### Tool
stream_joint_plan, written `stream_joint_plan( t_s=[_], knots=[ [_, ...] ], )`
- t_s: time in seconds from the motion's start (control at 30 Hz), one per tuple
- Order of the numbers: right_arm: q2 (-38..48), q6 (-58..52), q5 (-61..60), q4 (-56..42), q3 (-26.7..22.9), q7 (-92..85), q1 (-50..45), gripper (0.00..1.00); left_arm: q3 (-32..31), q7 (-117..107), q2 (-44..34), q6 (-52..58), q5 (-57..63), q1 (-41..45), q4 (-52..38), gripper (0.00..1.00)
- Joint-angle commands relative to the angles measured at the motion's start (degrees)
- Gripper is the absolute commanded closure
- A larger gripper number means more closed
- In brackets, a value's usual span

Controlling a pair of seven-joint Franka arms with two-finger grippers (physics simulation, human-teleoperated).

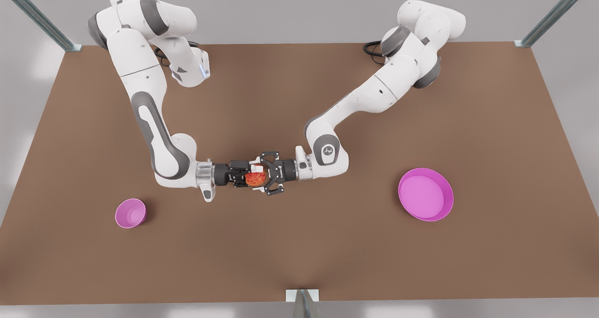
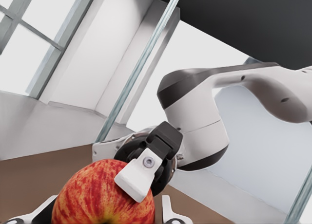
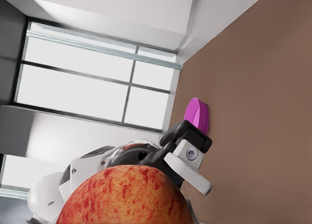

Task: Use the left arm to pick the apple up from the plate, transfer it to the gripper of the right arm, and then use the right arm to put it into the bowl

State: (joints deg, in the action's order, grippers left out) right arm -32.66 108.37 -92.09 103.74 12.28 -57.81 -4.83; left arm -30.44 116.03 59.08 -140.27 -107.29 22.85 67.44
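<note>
Now the apple (image 1: 255,178) hangs above the middle of the table (image 1: 299,262), and everything else is best placed from it. Both claws meet at the apple, wrist to wrist along one level line.

The right gripper (image 1: 249,174) reaches the apple from the front view's left. Its fingers look closed on the fruit: in the left wrist view one white pad (image 2: 135,181) lies flat against the red skin of the apple (image 2: 97,199).

The left gripper (image 1: 263,175) reaches the apple from the front view's right. Its black finger links stand spread wider than the fruit. In the right wrist view its finger (image 3: 191,168) sits just beside the apple (image 3: 124,197), apparently apart from it. I judge that claw open, with the fruit already let go.

The bowl (image 1: 130,213) stands well away from the apple toward the front view's left and a little nearer the camera, on the right arm's own side. The plate (image 1: 423,191) lies well away on the opposite side, beyond the left arm's wrist; the right wrist view catches it edge-on (image 3: 197,114).

The handover seems all but done. What matters next is that the bowl lies behind the right gripper, opposite the way its fingers point, so that arm must draw back from the left claw and swing round toward it. The bowl is barely wider than the apple, so the drop needs good centring.
</note>
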Motion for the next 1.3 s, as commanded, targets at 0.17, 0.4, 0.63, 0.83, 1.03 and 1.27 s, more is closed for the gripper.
stream_joint_plan(
  t_s=[0.17, 0.4, 0.63, 0.83, 1.03, 1.27],
  knots=[
    [0.93, -1.4, 0.95, 1.29, -0.06, -4.59, 3.87, 0.25, 0.03, 0.69, -3.61, -1.85, 1.21, -2.73, 6.21, 0.0],
    [0.41, -6.06, 8.41, -0.02, -0.42, -4.06, 16.25, 0.23, 0.56, -43.49, -21.36, 4.53, 49.28, -27.05, 30.47, 0.0],
    [-5.3, -16.7, 27.57, -9.69, -0.85, -6.87, 32.34, 0.21, 7.32, -119.36, -39.65, 57.66, 109.05, -36.83, 7.89, 0.0],
    [-11.72, -16.0, 37.24, -20.14, -2.44, -7.93, 34.72, 0.21, 26.05, -119.45, -51.87, 46.67, 108.61, -23.38, 22.04, 0.0],
    [-13.92, -7.65, 50.25, -23.05, -2.88, -8.02, 33.31, 0.21, 26.23, -119.37, -51.61, 47.29, 108.52, -23.47, 21.07, 0.0],
    [-14.01, 3.96, 59.04, -25.6, -2.96, -8.19, 32.96, 0.21, 26.14, -119.37, -51.61, 48.43, 108.44, -23.29, 21.07, 0.0]
  ],
)
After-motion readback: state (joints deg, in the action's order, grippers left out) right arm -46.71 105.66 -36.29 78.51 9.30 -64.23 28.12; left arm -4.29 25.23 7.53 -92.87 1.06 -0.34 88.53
